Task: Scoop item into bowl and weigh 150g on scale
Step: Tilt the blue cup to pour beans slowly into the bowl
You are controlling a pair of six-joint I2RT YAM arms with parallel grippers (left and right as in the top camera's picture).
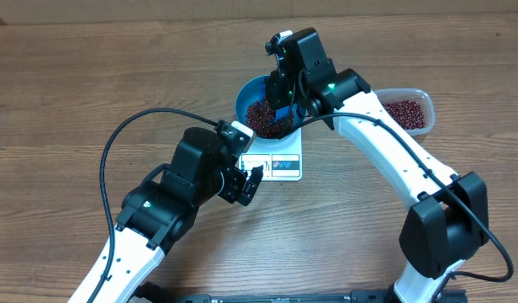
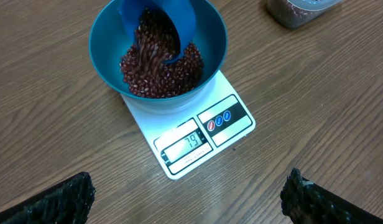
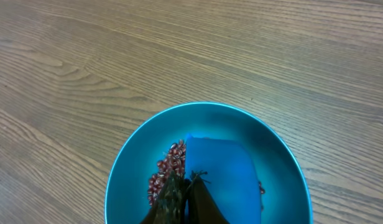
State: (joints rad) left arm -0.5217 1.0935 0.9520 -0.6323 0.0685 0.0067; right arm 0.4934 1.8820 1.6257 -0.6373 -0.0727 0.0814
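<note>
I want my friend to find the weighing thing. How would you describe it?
Look at the wooden table and find the bright blue bowl of red-brown beans. Right under the bowl sits the scale, a flat white square. Only it has a little number window along its front.

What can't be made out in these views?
- scale display: too small to read overhead; in the right wrist view the scale is hidden under the bowl.
- right tool and its hold on the scoop: the right arm covers it overhead; the bottom edge cuts it off in the right wrist view.
- tub: top edge crops it in the left wrist view, so its fill is unknown there.
- beans: the scoop covers most of them in the right wrist view.
</note>
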